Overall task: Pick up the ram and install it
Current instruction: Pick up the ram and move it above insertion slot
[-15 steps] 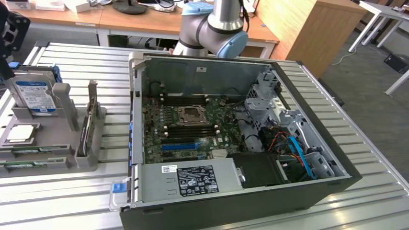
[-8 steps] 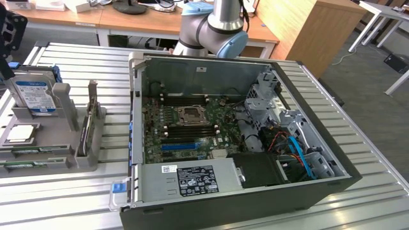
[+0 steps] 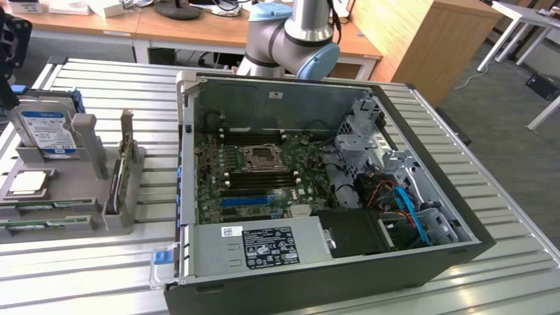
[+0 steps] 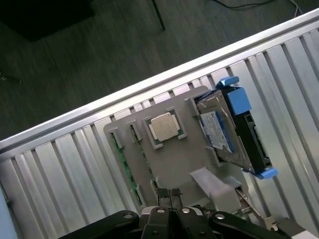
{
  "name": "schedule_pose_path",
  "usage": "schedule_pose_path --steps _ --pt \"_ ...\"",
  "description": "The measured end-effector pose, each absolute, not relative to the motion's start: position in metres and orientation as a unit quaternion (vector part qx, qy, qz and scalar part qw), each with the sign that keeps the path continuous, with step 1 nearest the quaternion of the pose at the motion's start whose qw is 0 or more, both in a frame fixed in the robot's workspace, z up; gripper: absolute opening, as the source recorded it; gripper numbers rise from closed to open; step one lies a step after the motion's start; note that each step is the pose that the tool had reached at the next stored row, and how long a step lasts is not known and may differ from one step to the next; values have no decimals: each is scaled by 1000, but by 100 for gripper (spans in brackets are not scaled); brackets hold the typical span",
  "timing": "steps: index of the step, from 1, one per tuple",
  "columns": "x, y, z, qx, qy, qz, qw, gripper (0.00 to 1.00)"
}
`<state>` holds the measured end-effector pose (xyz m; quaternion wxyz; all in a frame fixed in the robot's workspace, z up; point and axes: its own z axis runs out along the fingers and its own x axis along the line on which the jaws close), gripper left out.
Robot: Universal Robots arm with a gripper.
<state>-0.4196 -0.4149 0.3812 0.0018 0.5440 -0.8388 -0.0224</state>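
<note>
Closed gripper above the parts holder
The gripper [image 4: 172, 199] hangs over the grey holder [image 4: 174, 164], jaws pressed together and empty; the ram [image 3: 37, 225] stands on edge in a holder slot, with a processor [image 4: 163, 127] and a hard drive [image 3: 48, 131] beyond, and the open computer case [image 3: 306, 289] to the exterior view's right

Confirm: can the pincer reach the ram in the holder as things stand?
Likely yes: the pincer hangs shut over the holder, and nothing covers the ram in its slots.
</note>
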Motion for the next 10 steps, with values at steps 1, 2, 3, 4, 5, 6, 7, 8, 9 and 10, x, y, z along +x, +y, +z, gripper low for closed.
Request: schedule_pose_path --steps 1,2,3,4,5,6,7,8,9,10 --pt "-420 -415 381 552 -834 -22 2 11" --pt "-420 -415 381 559 -829 -22 2 11" --pt "-420 -415 381 566 -824 -22 2 11" --pt "-420 -415 381 574 -819 -22 3 11" --pt "-420 -415 381 582 -813 -22 3 11" --pt "-420 -415 381 589 -808 -22 3 11" --pt "-420 -415 381 596 -803 -22 3 11" --pt "-420 -415 380 603 -797 -22 3 11" --pt "-420 -415 380 610 -792 -22 4 11" --pt "-420 -415 380 618 -786 -22 4 11"
